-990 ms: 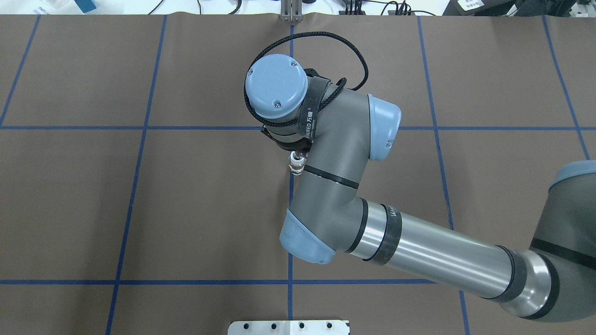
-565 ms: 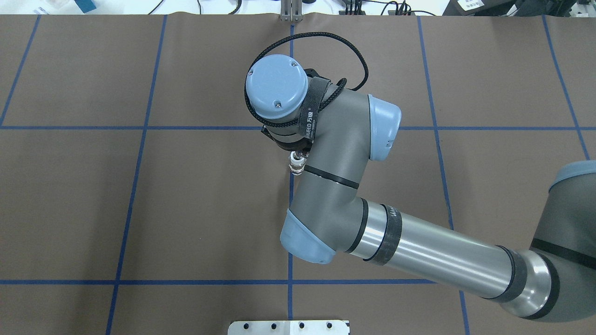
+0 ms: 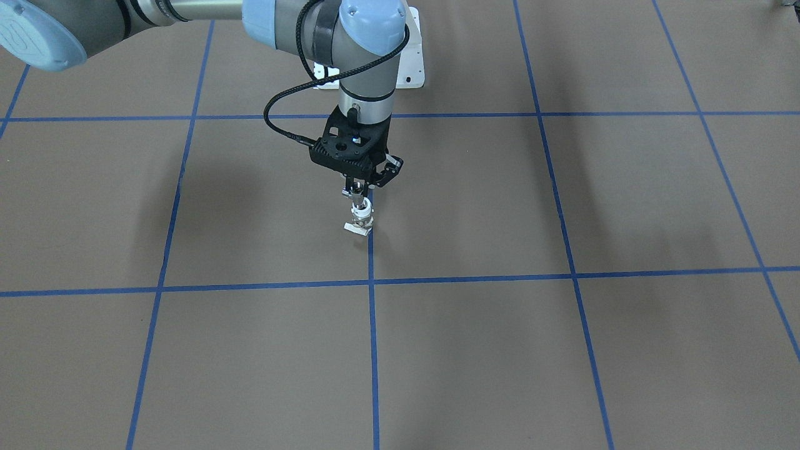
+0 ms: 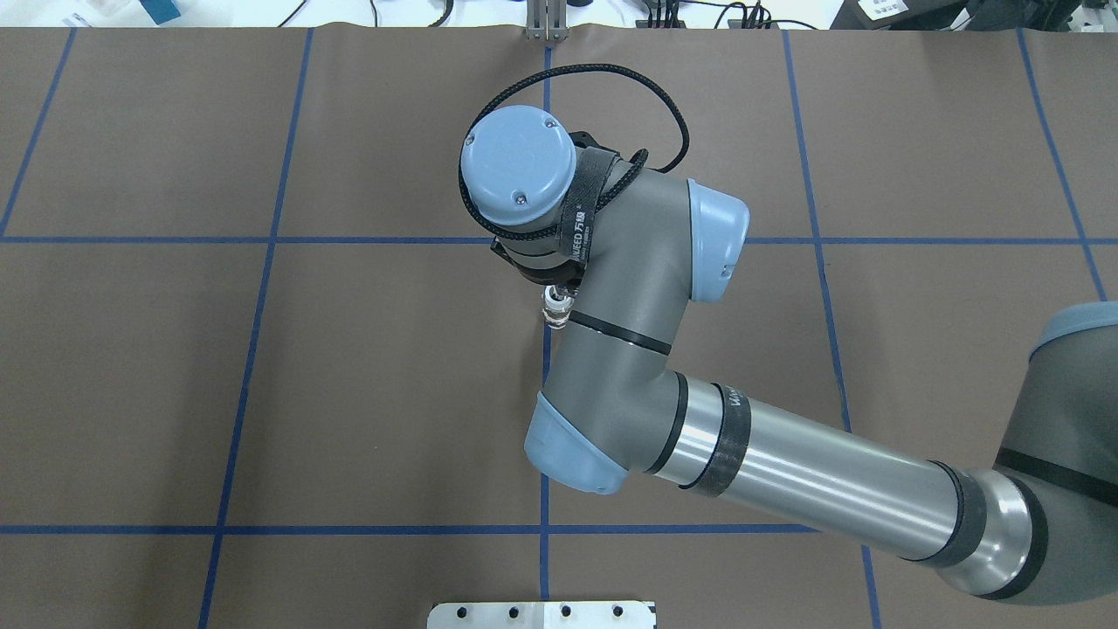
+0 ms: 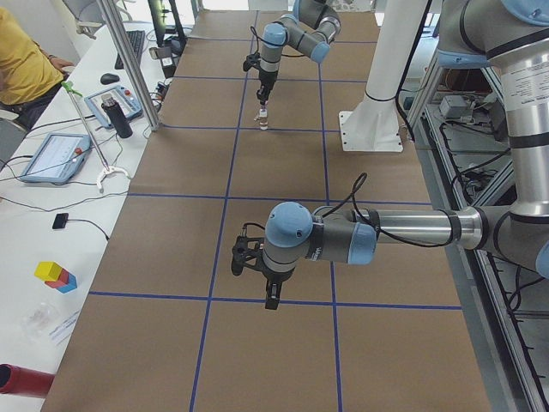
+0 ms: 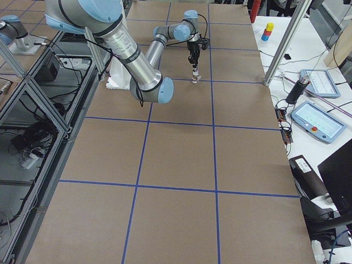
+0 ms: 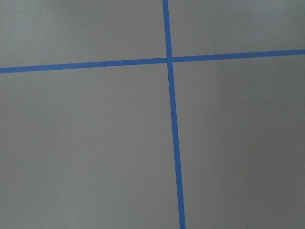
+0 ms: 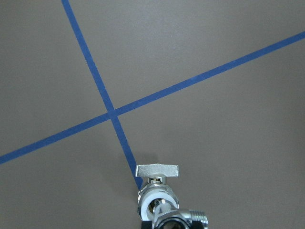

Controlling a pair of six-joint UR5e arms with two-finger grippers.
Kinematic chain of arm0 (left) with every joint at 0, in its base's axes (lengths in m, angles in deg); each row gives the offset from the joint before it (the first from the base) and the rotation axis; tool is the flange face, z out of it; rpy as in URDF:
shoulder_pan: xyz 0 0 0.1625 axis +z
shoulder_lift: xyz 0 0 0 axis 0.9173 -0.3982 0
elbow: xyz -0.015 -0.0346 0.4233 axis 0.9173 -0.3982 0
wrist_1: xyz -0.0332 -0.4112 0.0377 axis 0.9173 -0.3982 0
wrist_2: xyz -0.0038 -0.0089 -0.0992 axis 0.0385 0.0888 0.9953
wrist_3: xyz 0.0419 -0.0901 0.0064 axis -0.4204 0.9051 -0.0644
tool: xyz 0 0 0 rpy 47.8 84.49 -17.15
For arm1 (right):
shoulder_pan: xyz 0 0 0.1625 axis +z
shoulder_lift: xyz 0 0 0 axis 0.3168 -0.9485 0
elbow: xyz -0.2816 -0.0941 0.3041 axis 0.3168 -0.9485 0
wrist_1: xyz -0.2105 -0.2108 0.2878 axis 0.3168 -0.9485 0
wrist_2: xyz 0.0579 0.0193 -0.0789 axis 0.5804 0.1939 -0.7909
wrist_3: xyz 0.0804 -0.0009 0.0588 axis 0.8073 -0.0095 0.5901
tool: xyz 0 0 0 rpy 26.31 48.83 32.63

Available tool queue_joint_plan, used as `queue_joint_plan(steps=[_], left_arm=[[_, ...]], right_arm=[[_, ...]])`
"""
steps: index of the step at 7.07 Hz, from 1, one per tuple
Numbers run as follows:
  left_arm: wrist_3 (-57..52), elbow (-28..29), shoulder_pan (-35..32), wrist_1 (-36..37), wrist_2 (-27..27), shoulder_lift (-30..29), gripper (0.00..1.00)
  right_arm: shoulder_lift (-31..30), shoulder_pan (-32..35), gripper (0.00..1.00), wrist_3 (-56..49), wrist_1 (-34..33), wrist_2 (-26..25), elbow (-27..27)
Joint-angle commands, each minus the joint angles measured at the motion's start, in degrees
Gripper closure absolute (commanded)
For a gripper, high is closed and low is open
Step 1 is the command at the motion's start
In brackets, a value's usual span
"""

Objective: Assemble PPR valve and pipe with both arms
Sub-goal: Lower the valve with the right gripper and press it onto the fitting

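My right gripper [image 3: 357, 191] points straight down over the middle of the table and is shut on the top of the PPR valve [image 3: 360, 216]. The valve hangs upright, white collar and silver middle, its flat handle tab [image 3: 356, 229] lowest, just above a blue tape line. It also shows in the right wrist view [image 8: 158, 195] and the overhead view [image 4: 555, 307], where the wrist hides the gripper. I cannot pick out the pipe as a separate piece. My left gripper [image 5: 271, 299] hangs over bare table far from the valve; I cannot tell whether it is open.
The brown table cover [image 4: 262, 393] carries a grid of blue tape lines. The white bolted pedestal [image 3: 412, 69] stands at the robot's side. A side bench with tablets [image 5: 56, 154] and a seated person [image 5: 21, 60] lies beyond the table edge.
The right arm's wrist and the valve have shifted very slightly downward; the grip is unchanged.
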Motion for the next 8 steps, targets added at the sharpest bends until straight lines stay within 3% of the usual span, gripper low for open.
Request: queue_joint_plan(steps=[1,5,6,7,8], left_arm=[[0.04,0.00,0.00,0.01,0.00,0.02,0.00],[0.04,0.00,0.00,-0.08,0.00,-0.06,0.00],[0.04,0.00,0.00,0.01,0.00,-0.06,0.00],[0.04,0.00,0.00,0.01,0.00,-0.06,0.00],[0.04,0.00,0.00,-0.08,0.00,-0.06,0.00]], right_arm=[[0.05,-0.03,1.00,-0.03,1.05,0.01,-0.91],[-0.04,-0.20,1.00,-0.20,1.05,0.01,-0.91],[-0.04,-0.20,0.93,-0.21,1.22,0.10,-0.91],[-0.30,-0.20,0.39,-0.73,1.48,0.10,-0.99],[-0.22,-0.20,0.01,-2.73,1.49,0.01,-0.91]])
